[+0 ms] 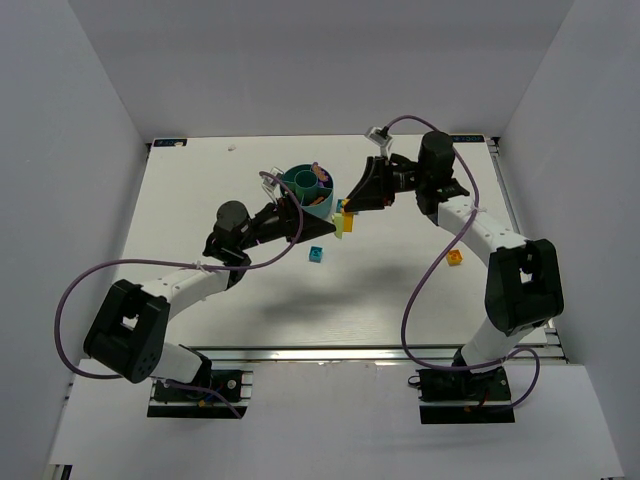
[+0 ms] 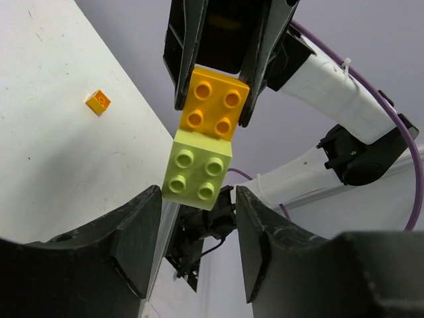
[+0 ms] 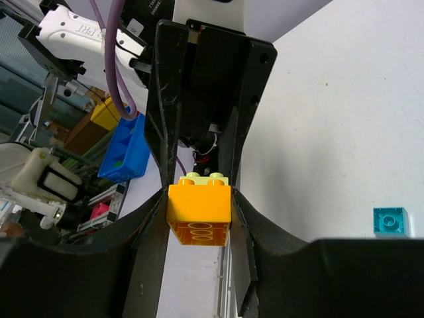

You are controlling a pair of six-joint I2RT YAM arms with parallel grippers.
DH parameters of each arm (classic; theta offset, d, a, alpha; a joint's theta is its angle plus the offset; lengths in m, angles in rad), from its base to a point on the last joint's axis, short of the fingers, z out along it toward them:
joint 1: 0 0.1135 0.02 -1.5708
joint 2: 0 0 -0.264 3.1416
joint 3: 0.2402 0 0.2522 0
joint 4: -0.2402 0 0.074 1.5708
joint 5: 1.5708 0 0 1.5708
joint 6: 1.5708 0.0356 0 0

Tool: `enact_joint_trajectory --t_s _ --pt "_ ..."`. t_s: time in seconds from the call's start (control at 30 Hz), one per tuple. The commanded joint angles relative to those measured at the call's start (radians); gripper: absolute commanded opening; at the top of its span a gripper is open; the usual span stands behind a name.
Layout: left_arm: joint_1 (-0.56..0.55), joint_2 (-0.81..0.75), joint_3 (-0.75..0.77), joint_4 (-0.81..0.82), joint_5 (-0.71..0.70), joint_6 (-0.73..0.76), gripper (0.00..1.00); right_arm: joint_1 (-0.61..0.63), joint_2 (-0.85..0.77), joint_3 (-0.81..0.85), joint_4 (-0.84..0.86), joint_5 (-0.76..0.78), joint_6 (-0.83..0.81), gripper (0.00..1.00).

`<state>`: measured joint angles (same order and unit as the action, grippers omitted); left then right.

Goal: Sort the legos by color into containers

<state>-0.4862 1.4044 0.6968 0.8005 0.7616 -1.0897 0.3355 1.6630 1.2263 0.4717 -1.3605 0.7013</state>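
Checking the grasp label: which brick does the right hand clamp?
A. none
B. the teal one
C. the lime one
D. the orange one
D: the right wrist view shows the right hand closed on both sides of the orange brick, with the lime brick only stuck to it.

This is looking like a robotics lab cell: a left arm (image 1: 185, 283) and a right arm (image 1: 480, 228) trailing purple cables (image 1: 411, 300) are standing bolted at an aluminium rail (image 1: 340, 353) edging a white table (image 1: 190, 190), plain white walls (image 1: 70, 150) are boxing it in, and a blue bin (image 3: 126, 149) is sitting among racked gear beyond.
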Motion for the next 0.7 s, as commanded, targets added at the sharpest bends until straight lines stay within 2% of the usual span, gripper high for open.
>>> enact_joint_trajectory --t_s 0.0,0.07,0.2,0.33,0.4,0.53,0.67 --pt "-0.006 -0.010 0.013 0.043 0.025 -0.007 0.59 0.020 -0.042 -0.016 0.107 -0.005 0.058 0.00" --pt "-0.006 -0.015 0.015 0.010 0.016 0.016 0.63 0.019 -0.042 -0.019 0.123 -0.005 0.082 0.00" --pt "-0.006 -0.021 0.015 -0.009 0.007 0.034 0.66 0.020 -0.045 -0.022 0.140 -0.008 0.098 0.00" --pt "-0.006 -0.012 0.018 0.015 0.010 0.017 0.63 0.019 -0.046 -0.037 0.154 -0.002 0.106 0.00" --pt "-0.006 -0.007 0.021 0.043 0.018 0.005 0.59 0.020 -0.043 -0.042 0.172 0.001 0.125 0.00" --pt "-0.006 0.004 0.018 0.112 0.044 -0.045 0.38 0.020 -0.037 -0.044 0.200 0.006 0.145 0.00" --pt "-0.008 0.010 0.009 0.198 0.056 -0.090 0.26 0.019 -0.031 -0.050 0.231 0.009 0.164 0.00"
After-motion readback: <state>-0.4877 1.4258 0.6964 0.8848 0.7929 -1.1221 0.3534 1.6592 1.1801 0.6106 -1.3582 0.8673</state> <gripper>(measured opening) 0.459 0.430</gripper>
